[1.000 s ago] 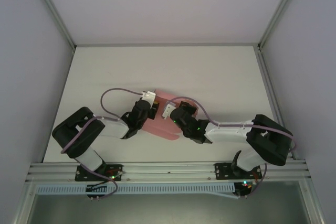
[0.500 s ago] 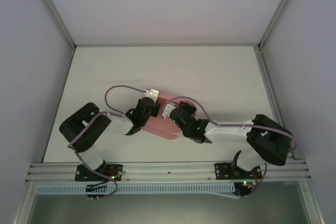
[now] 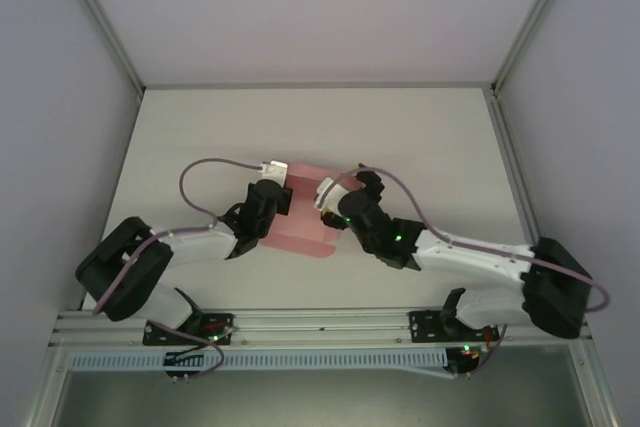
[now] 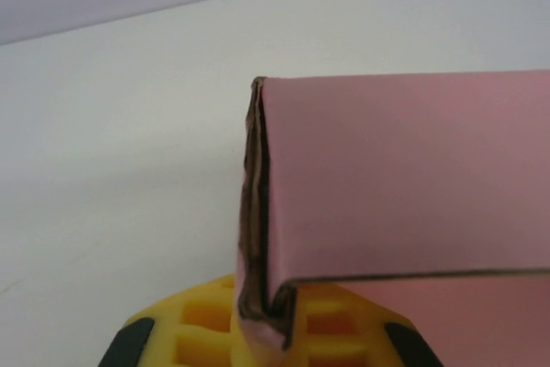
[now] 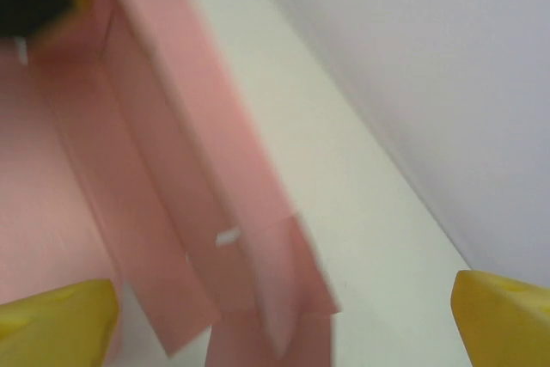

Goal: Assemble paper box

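Pinched a folded corner of the paper box in the left gripper, bottom centre; held the right gripper wide apart, pink flaps between its fingers.

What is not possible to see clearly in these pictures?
Top view: the left arm and right arm cover the ends of the pink thin-card paper box, hiding its flaps.
Left wrist view: the bottom edge cuts off the left gripper; its grip is unclear.
Right wrist view: blur smears the box's flaps.

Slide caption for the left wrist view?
Folded pink paper box, its corner at the yellow left tool, white table behind.
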### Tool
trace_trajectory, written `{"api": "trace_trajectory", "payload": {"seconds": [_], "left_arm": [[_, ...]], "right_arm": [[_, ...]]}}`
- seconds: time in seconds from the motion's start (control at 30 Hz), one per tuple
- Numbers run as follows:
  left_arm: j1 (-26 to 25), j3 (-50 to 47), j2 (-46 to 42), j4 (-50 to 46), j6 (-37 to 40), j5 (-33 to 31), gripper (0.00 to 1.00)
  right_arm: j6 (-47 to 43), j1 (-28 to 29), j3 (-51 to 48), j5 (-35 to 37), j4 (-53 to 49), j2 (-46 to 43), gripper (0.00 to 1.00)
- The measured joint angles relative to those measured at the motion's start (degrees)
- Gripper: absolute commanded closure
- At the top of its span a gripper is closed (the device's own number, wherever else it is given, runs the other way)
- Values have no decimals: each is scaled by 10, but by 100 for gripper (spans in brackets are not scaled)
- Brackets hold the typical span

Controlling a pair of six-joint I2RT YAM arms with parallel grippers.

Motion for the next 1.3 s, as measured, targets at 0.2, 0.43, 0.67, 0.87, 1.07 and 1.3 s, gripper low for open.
{"api": "trace_trajectory", "payload": {"seconds": [0.2,0.43,0.67,0.87,1.07,1.3], "left_arm": [[0,-12,-75,-40,-15,-5,100],[0,-19,-123,-75,-31,-2,100],[0,-19,-145,-99,-43,5,100],[0,-19,-148,-110,-56,7,100],[1,-16,-148,-122,-73,25,100],[7,-12,-148,-140,-99,42,100]], "right_arm": [[106,-31,43,-36,10,-132,0],[207,-77,68,-49,-18,-132,0],[239,-103,67,-57,-54,-59,0],[246,-119,55,-113,-42,-26,0],[247,-119,31,-180,7,-4,0],[253,-123,13,-181,69,5,0]]}}
